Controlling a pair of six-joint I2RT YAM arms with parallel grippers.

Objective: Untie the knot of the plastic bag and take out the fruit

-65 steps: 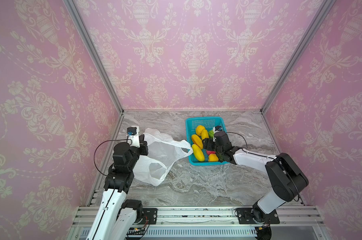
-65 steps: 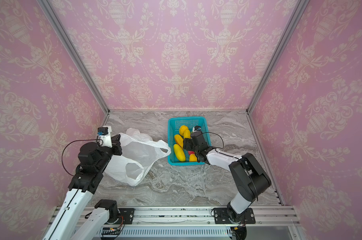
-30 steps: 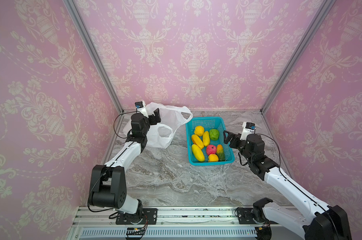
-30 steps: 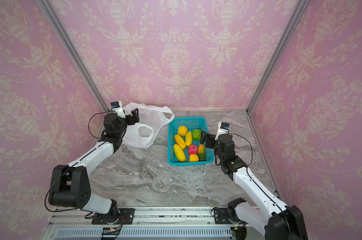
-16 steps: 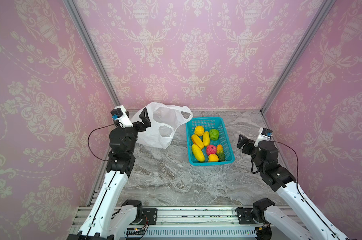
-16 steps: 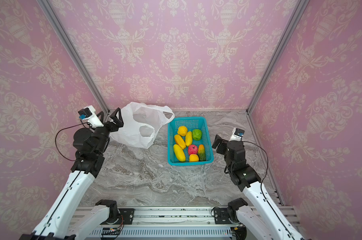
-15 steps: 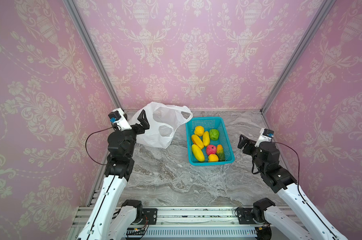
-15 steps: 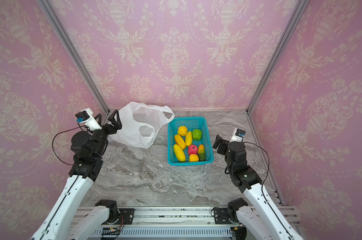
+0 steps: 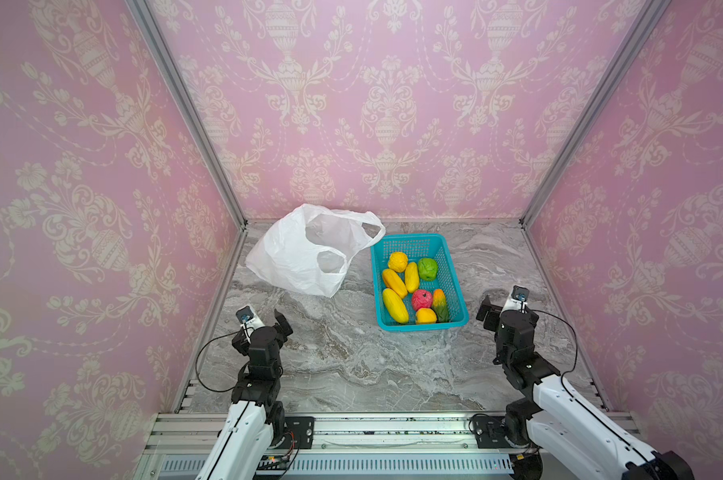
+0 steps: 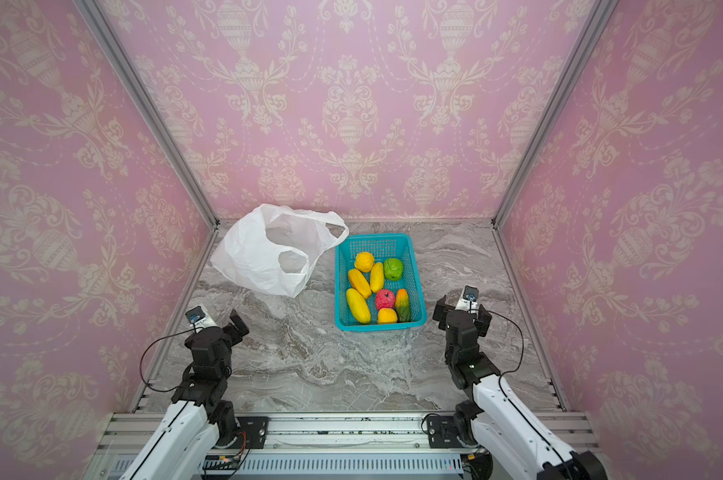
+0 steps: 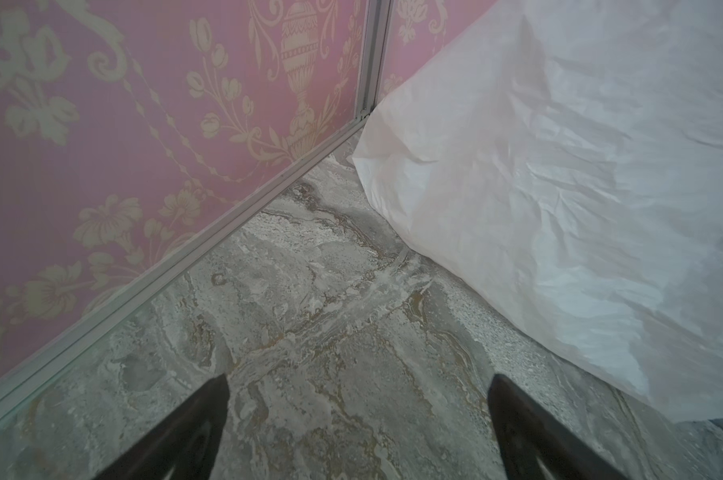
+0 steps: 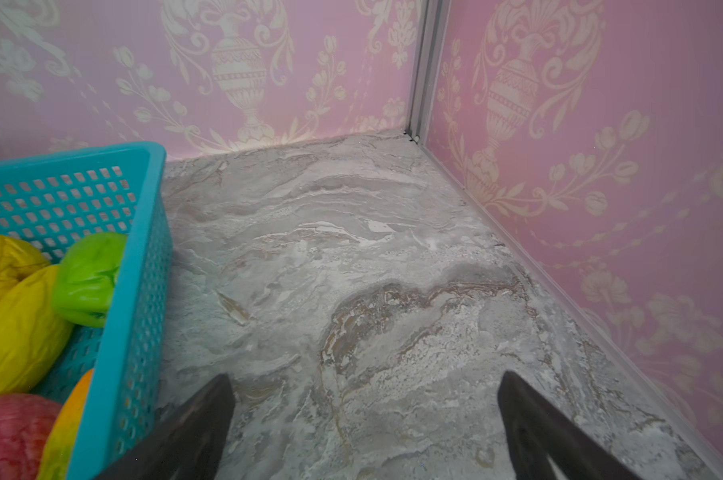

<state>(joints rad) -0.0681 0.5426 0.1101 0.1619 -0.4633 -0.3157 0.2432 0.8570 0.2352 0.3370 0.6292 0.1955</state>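
Inside basket [image 9: 422, 326], 8 fruit [image 9: 395, 305]; plastic bag [image 9: 293, 253] alongside

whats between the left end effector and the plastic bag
Nothing: only bare marble tabletop lies between the left end effector and the plastic bag. That shows in both top views and in the left wrist view.

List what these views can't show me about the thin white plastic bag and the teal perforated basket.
- Inside the thin white plastic bag: in both top views its own crinkled wall hides the bottom; whether it is empty cannot be told.
- Left wrist view: the frame edge cuts off the bag's mouth and handles.
- Right wrist view: the frame edge cuts off the teal perforated basket; only some toy fruit shows.
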